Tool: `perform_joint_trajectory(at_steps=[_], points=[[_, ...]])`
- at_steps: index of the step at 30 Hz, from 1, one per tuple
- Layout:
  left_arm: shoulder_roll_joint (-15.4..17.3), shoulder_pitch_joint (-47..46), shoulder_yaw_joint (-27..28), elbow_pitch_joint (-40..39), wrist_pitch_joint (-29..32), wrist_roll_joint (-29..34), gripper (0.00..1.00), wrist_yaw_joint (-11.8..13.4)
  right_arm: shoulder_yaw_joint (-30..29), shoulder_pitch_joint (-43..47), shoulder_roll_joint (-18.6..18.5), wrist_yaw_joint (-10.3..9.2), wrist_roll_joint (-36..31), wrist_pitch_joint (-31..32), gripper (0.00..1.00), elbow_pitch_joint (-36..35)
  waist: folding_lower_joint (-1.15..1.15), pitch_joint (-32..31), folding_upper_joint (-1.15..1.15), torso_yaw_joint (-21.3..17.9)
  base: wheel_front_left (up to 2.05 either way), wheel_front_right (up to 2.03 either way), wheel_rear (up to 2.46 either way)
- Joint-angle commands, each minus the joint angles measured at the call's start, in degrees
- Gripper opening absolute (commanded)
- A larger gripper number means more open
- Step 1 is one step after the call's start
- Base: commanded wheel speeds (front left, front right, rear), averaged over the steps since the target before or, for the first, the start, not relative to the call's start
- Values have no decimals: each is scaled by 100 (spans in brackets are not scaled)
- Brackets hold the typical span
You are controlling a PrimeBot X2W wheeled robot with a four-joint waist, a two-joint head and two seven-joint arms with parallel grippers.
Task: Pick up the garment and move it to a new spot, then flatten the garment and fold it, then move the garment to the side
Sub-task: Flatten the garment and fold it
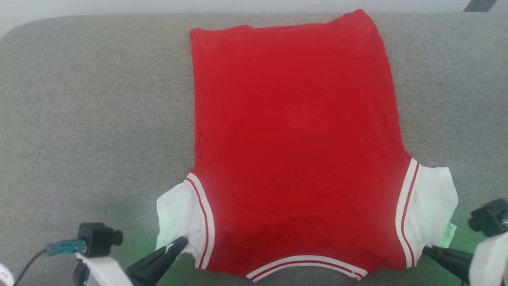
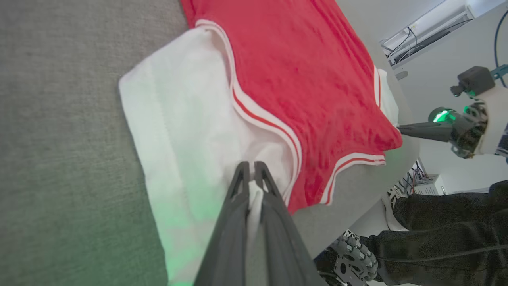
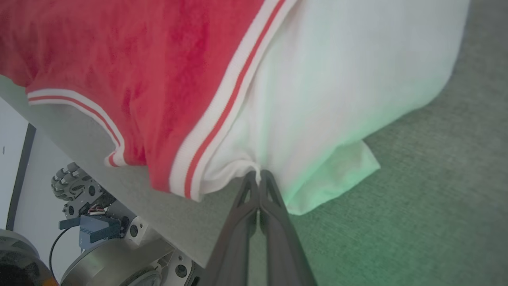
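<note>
The garment [image 1: 293, 131], a bright red shirt with white sleeves and striped trim, lies spread flat on the grey padded surface [image 1: 95, 119], collar toward me, hem at the far side. My left gripper [image 1: 180, 243] is shut on the near edge of the left white sleeve [image 2: 186, 131]; in the left wrist view white cloth shows pinched between the fingers [image 2: 251, 178]. My right gripper [image 1: 426, 250] is shut on the near edge of the right white sleeve [image 3: 337, 79], its tips [image 3: 260, 176] pinching a gather of fabric.
The grey surface's near edge [image 3: 131, 190] runs just below the collar, with the robot's wheeled base [image 3: 75, 186] under it. Dark clothing of a person [image 2: 448, 226] appears at the right of the left wrist view. Bare grey surface lies left and right of the shirt.
</note>
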Motion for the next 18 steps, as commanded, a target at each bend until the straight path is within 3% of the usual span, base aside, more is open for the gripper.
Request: perform_joint_trajectory(at_steps=[1,7,13,14,15,16,18], points=[[-59,-102,-46,96,-23,46,0,-12,-21,7,88,0,-114,97,0,33,0,20,0,-4,0,0,0],[-411,-382,-401,803,15,150,0,-12,15,-168,528,-7,-895,678,0,328,0,169,0,-10,0,0,0],[-636,-621,-683,1230,14,225,0,2,40,-342,946,-14,-1421,784,0,517,0,300,0,-48,0,0,0],[-663,-648,-699,1258,17,206,0,3,19,-357,973,-21,-1469,776,18,499,0,313,0,-66,0,0,0],[-689,-663,-709,1273,13,187,0,3,-27,-362,978,-21,-1513,770,48,477,0,320,0,-83,0,0,0],[-706,-669,-711,1281,10,172,0,4,-85,-346,966,-26,-1531,787,100,430,0,326,0,-98,0,0,0],[-710,-673,-704,1265,11,154,0,6,-281,-313,876,-29,-1536,809,100,244,0,332,0,-129,0,0,0]])
